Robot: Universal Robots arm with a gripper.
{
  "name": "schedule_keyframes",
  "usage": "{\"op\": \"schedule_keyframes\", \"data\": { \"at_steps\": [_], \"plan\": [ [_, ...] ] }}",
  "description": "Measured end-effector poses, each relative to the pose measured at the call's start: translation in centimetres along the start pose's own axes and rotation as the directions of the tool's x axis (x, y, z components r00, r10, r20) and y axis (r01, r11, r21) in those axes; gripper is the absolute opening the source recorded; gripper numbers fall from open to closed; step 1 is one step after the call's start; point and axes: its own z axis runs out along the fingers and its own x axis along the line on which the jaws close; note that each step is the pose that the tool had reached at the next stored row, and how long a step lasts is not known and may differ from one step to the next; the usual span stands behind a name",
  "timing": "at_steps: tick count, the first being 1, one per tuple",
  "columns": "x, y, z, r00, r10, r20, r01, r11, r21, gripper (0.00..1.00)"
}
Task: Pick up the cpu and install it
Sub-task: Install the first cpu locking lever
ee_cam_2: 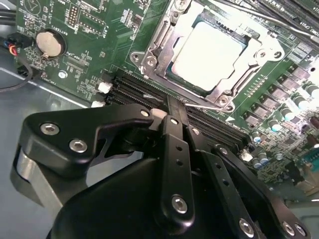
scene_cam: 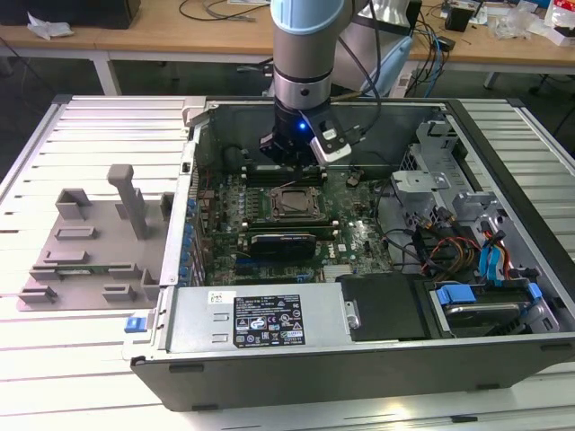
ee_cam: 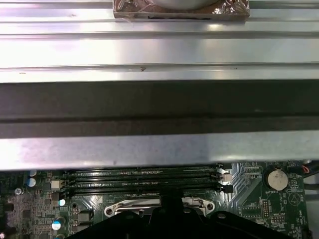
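The cpu [ee_cam_2: 207, 56] is a pale silvery square lying flat inside the metal-rimmed socket frame [ee_cam_2: 159, 47] on the green motherboard. In the exterior view the socket [scene_cam: 295, 203] sits mid-board inside the open computer case. My gripper [ee_cam_2: 173, 102] hangs just off the socket's edge, over the black memory slots [ee_cam_2: 130, 88], with its black fingers pressed together and nothing between them. In the exterior view the gripper [scene_cam: 293, 164] hovers low over the board, at the side of the socket towards the case's far wall. In the first wrist view its dark body [ee_cam: 169, 221] sits over the socket's rim.
A grey plastic tray with upright posts [scene_cam: 90, 242] lies on the slatted table at the exterior view's left. The case wall [scene_cam: 193, 162] rings the board. The power supply [scene_cam: 260, 319] fills the near side, drive bays and cables [scene_cam: 485, 269] the exterior view's right. A coin battery [ee_cam_2: 50, 44] sits nearby.
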Motion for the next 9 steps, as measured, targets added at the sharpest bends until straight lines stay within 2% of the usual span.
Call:
{"op": "schedule_keyframes", "data": {
  "at_steps": [2,6,9],
  "plan": [
    [0.04,-0.01,0.35,1.0,0.001,0.0003,-0.001,1.0,0.0013,0.11],
    [0.07,0.34,0.6,1.0,0.002,0.0005,-0.002,1.0,0.0015,0.11],
    [0.09,0.31,0.9,0.9984,0.055,0.0079,-0.056,0.9984,0.0101,0.11]
  ]
}}
